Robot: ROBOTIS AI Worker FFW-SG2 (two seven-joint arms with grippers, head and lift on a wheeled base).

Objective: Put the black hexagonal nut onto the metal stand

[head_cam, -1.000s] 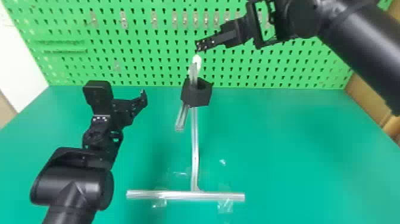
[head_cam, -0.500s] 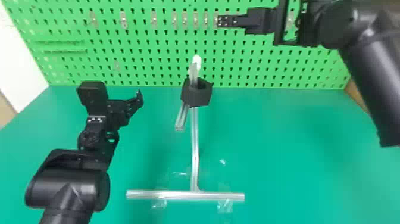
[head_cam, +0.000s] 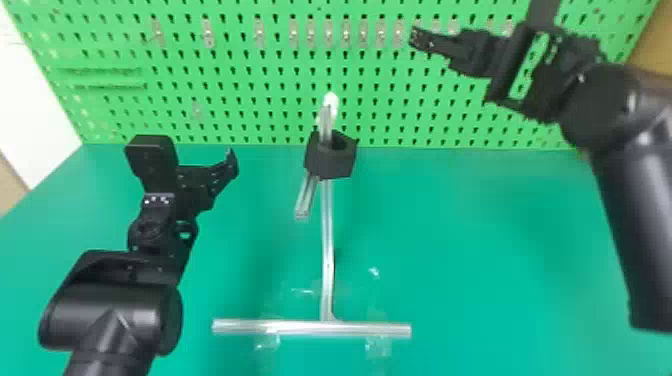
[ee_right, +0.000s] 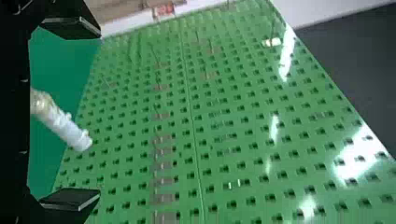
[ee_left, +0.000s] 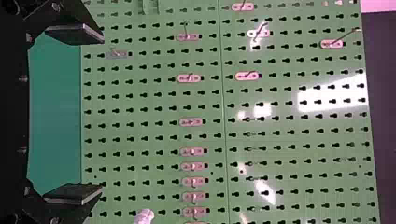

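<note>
Black hexagonal nut (head_cam: 327, 162): located on the upper part of the metal stand (head_cam: 327, 250), between the two grippers and apart from both.

Left gripper (head_cam: 231, 162): positioned above the green tabletop (head_cam: 475, 225), to the left of the nut. Its two flat fingers (ee_left: 74, 193) are spread wide. The nut lies outside the gap between them, well clear of the fingertips. The left wrist view faces the green pegboard (head_cam: 250, 100), which carries a row of small metal clips (ee_left: 191, 122).

Centre: the nut's hollow encloses a metal bar of the stand, which enters at the top opening. Below the nut, a short slanted bar (head_cam: 305, 200) projects down and to the left beside the upright. The base bar (head_cam: 310, 327) lies crosswise on the tabletop.

Right gripper (head_cam: 420, 40): located at upper right, in front of the pegboard. Its fingers (ee_right: 70, 198) are set wide apart; the white tip (ee_right: 70, 130) of the stand appears in the gap, farther off. The nut lies outside this gap, lower and to the left of the fingertips in the head view.
</note>
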